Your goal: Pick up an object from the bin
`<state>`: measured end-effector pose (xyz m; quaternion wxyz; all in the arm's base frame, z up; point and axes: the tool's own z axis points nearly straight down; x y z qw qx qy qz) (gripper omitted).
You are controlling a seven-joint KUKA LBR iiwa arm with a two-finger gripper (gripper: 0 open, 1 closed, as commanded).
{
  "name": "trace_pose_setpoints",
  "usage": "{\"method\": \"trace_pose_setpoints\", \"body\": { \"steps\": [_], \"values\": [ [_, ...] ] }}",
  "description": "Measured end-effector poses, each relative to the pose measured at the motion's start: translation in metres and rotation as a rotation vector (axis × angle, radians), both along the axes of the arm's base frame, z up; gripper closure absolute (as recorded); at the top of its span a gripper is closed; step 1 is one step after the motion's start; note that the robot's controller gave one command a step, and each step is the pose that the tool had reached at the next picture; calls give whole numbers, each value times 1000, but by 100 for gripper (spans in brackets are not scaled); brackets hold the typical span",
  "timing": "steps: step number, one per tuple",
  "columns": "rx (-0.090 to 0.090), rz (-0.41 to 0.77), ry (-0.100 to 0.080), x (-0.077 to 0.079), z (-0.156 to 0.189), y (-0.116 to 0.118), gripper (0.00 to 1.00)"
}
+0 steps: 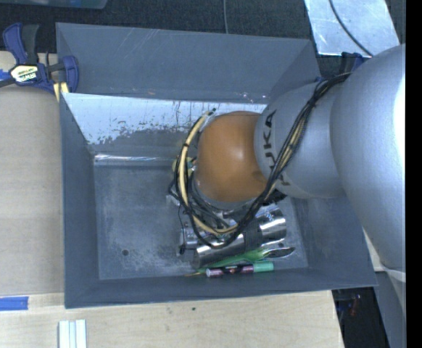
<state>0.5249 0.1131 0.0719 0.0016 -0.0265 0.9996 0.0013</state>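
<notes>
My gripper is low in the bin near the front wall, right of the middle, mostly hidden under the arm's orange cover and cables. Just in front of it a thin marker with a green end and a dark, pink-banded barrel lies along the foot of the front wall. To its right sits a shiny metal piece, and a second shiny curved piece lies beside a green stick. Whether anything is in the gripper is hidden.
The arm comes in from the right and covers the bin's right half. The left part of the bin floor is bare scuffed metal. The sloping back wall rises behind the gripper.
</notes>
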Motion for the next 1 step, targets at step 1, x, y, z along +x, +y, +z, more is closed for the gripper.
{"method": "trace_pose_setpoints", "body": {
  "steps": [1],
  "values": [
    [5,31,-10,0,68,-22,0]
  ]
}}
